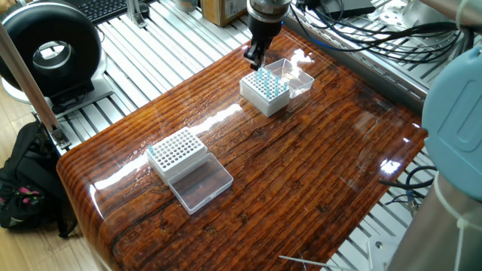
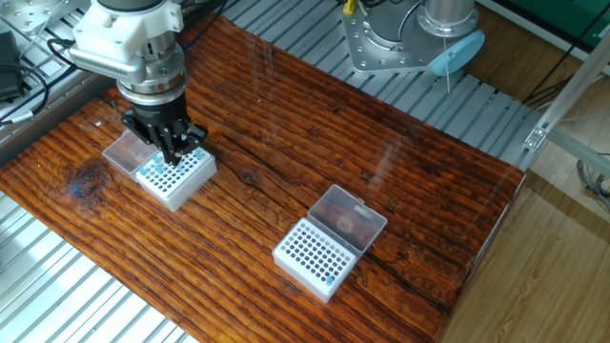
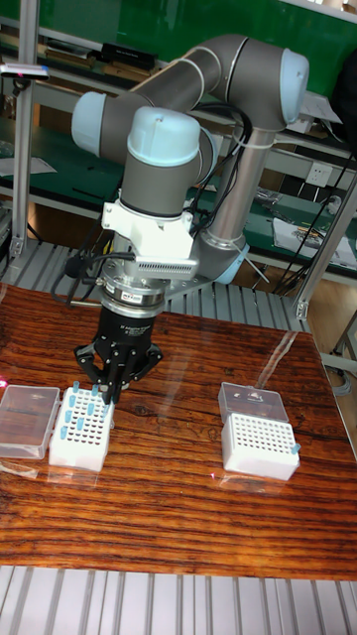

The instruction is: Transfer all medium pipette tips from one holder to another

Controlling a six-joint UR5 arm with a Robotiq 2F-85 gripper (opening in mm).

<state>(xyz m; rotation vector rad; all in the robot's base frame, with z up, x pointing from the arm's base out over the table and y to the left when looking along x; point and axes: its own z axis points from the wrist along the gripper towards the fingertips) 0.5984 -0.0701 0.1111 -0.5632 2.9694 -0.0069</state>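
Glossy wooden table (image 1: 301, 181) amid aluminium rails; pincer (image 3: 107, 397), grip unclear, over medium pipette tips (image 3: 79, 417).

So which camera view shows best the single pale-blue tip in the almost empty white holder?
The tall fixed view: the slender pale-blue translucent plastic tip stands out at the white grid holder's right corner. The other fixed view shows only faint blue; in one fixed view it is a tiny speck.
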